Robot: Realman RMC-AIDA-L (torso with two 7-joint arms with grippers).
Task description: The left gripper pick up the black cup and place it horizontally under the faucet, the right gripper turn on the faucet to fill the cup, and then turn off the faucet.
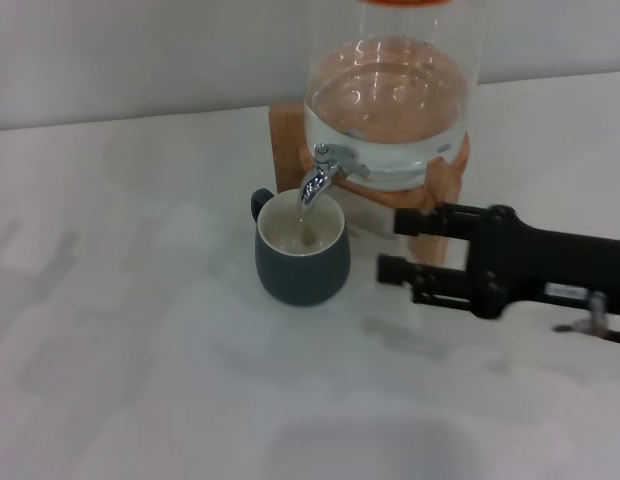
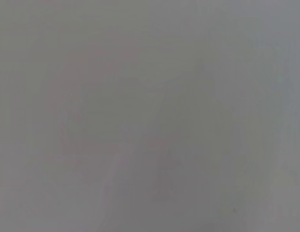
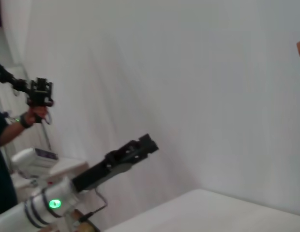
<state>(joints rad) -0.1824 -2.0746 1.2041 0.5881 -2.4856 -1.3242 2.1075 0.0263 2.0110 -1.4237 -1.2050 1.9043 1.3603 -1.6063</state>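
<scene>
Standing upright on the white worktop [image 1: 140, 360], the black cup [image 1: 302, 255] faces mouth up beneath the faucet [image 1: 320, 172], handle toward the wall. We see the right gripper [image 1: 394, 246] beside it, fingers open and empty. The left gripper [image 3: 149, 143] hangs off the worktop; we cannot tell its fingers' state.

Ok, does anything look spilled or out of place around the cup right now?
Nothing stands out. The black cup stands upright under the faucet, catching the stream, with no puddle visible on the table. The right gripper is moving beside it, fingers open; the left gripper is off the table.
</scene>
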